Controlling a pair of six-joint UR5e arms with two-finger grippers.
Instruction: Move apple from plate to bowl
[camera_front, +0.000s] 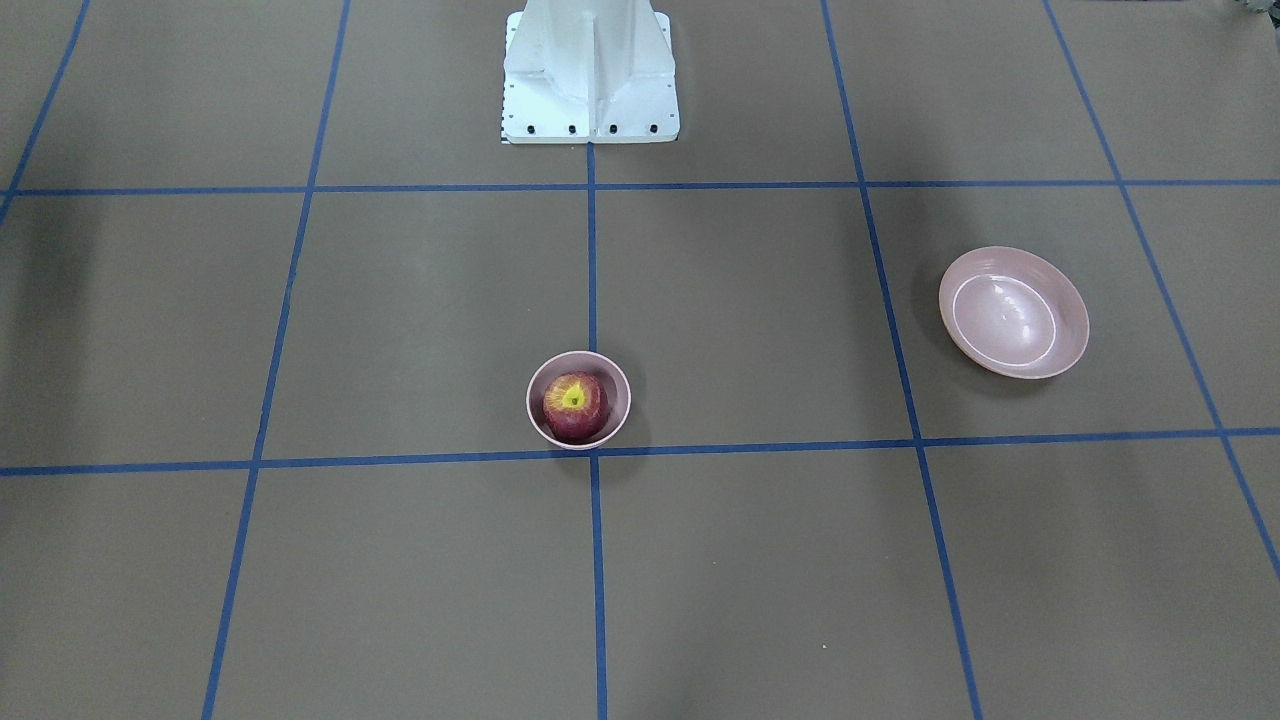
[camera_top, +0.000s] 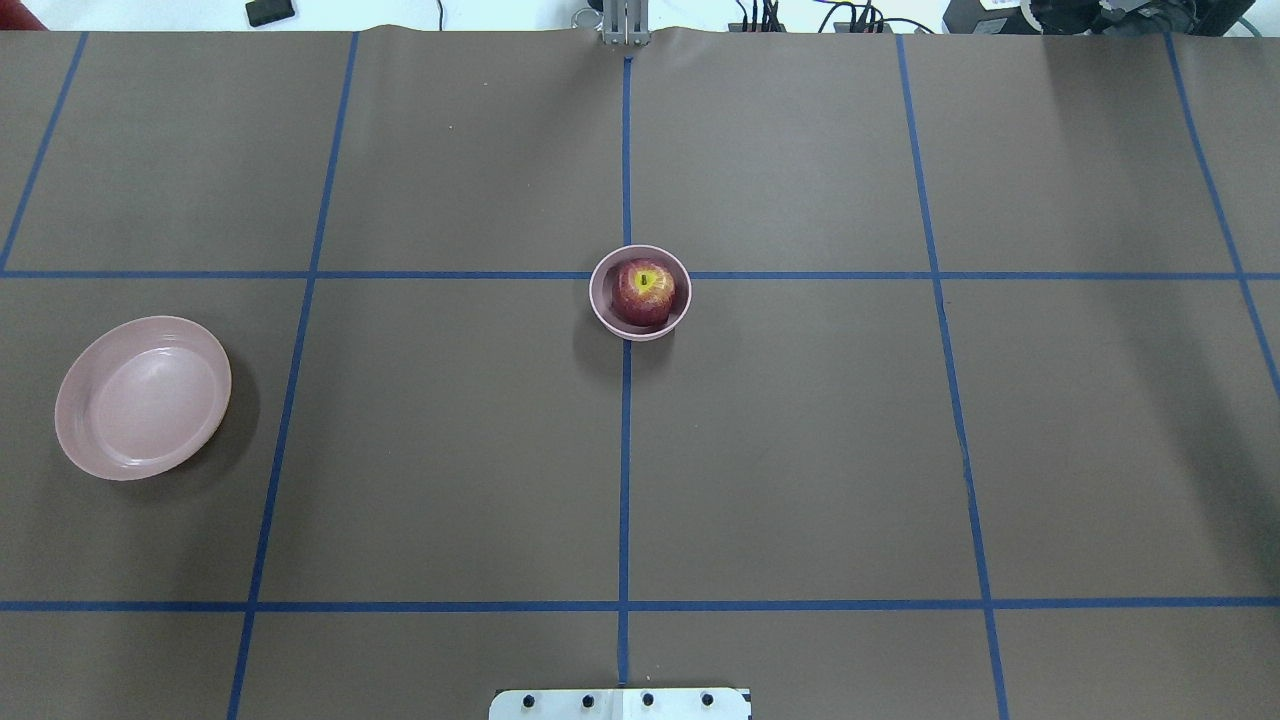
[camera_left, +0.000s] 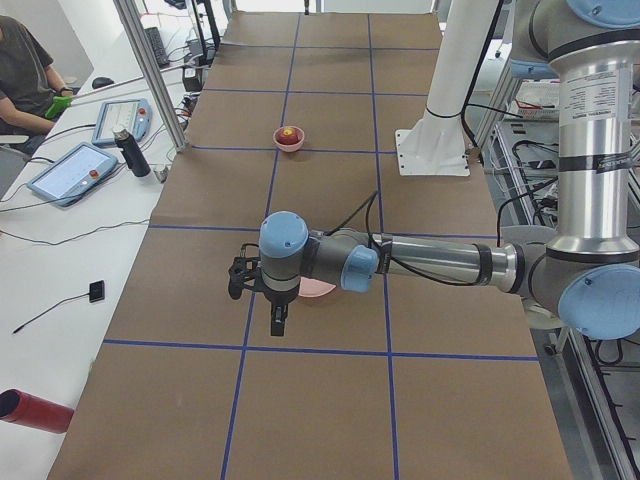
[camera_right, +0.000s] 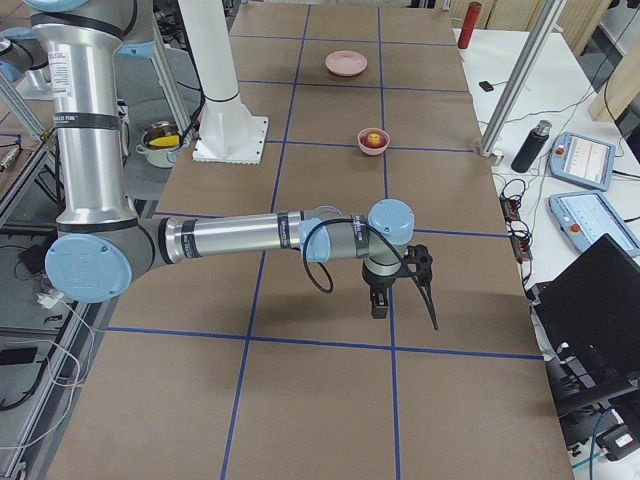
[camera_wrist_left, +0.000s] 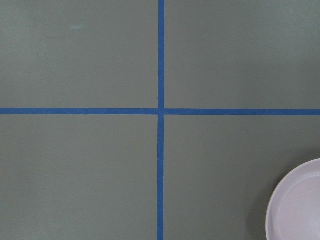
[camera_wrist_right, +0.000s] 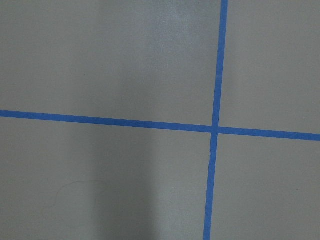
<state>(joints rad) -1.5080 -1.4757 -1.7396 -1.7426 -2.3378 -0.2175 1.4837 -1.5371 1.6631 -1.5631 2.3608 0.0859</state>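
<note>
Dark red against pale pink, the apple (camera_front: 575, 405) sits stem-up inside the bowl (camera_front: 618, 388), well apart from both tools and about midway between them along the table. The plate (camera_front: 1013, 312) is bare. It lies well below the left gripper (camera_left: 256, 295) and a little to one side of it, so that only its rim clips the corner of the left wrist view. By my judgement the transfer is done, and what remains is to finish cleanly. Any withdrawal should go up and back toward the base, with no sweep toward the bowl. On the left side the tool need not lift before it travels, since the plate is too far below to catch. Whether either tool is spread or closed I cannot tell: the fingers show only in the side views, and both wrist cameras see nothing but brown paper, blue tape and, on the left, part of the plate. Neither tool appears to carry anything. The left arm reaches out with its forearm about level above the table, its wrist bent so the tool points down. The right gripper (camera_right: 404, 300) hangs the same way from a similarly level forearm, with only taped paper beneath it.
</note>
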